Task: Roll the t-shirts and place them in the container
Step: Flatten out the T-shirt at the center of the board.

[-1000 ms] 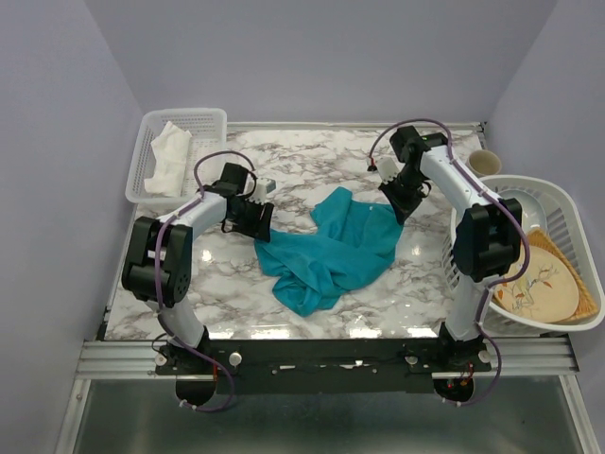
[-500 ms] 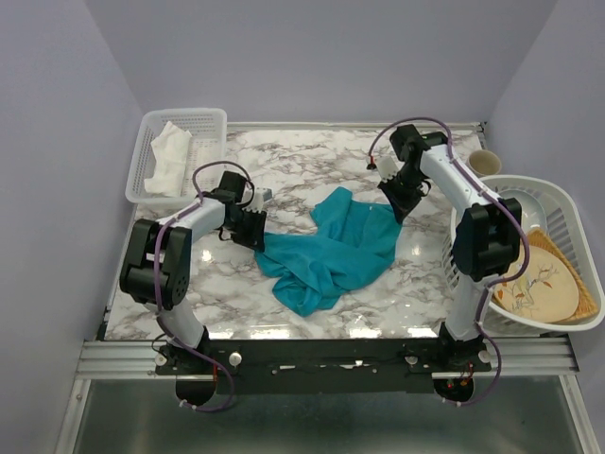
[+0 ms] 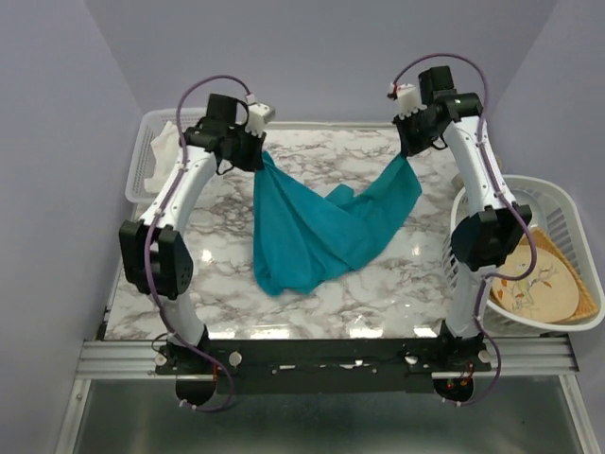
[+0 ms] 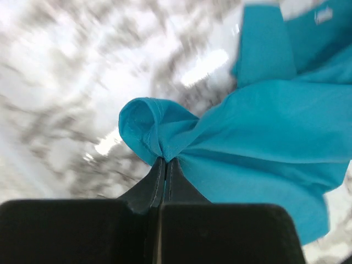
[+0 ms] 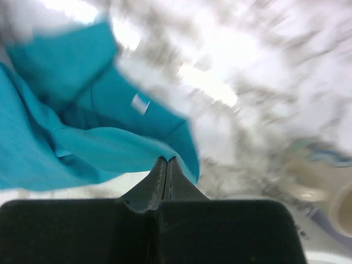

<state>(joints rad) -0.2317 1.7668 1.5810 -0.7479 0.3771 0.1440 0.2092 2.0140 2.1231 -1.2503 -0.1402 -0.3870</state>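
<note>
I've got the left gripper pinched tight on a bunched edge of the teal t-shirt, held high over the marble table. Right gripper is clamped on another edge, equally high. The shirt hangs slack between them.

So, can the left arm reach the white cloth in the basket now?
Probably not yet: the white cloth lies close with nothing between, but the left hand is shut on the lifted t-shirt.

left basket, right basket, t-shirt hanging mid-table
</note>
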